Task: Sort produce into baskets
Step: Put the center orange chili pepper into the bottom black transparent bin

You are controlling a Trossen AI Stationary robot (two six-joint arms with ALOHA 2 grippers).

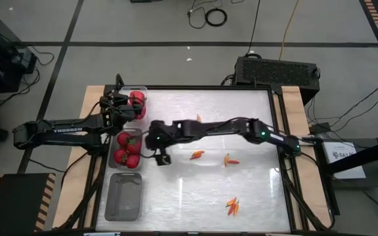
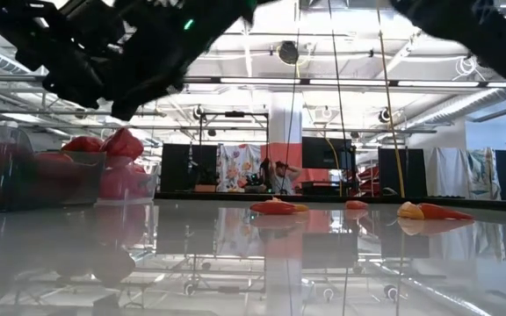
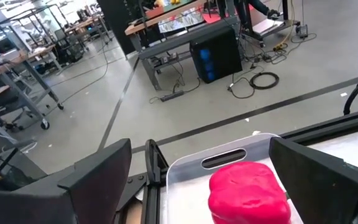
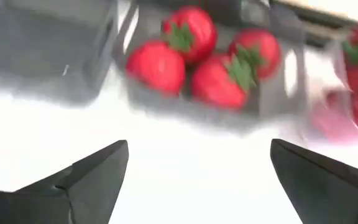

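Note:
One clear bin and two grey bins stand in a row along the table's left side. The far bin (image 1: 135, 92) holds red peppers (image 1: 136, 101). The middle bin (image 1: 118, 157) holds several red strawberries (image 4: 211, 79) with green leafy tops. The near bin (image 1: 125, 196) holds nothing that I can see. My left gripper (image 1: 125, 105) is open above the far bin, its fingers wide on either side of a red pepper (image 3: 247, 193) without touching it. My right gripper (image 1: 163, 159) is open and empty over the table, just right of the middle bin. Small orange-red chilies (image 1: 197, 155) lie loose on the table.
More chilies lie at the table's middle (image 1: 228, 159), near its front (image 1: 232, 206) and toward the far side (image 1: 199, 118). In the low view they lie at the centre (image 2: 275, 208) and right (image 2: 433, 211). My right arm (image 1: 241, 126) reaches across the table's middle.

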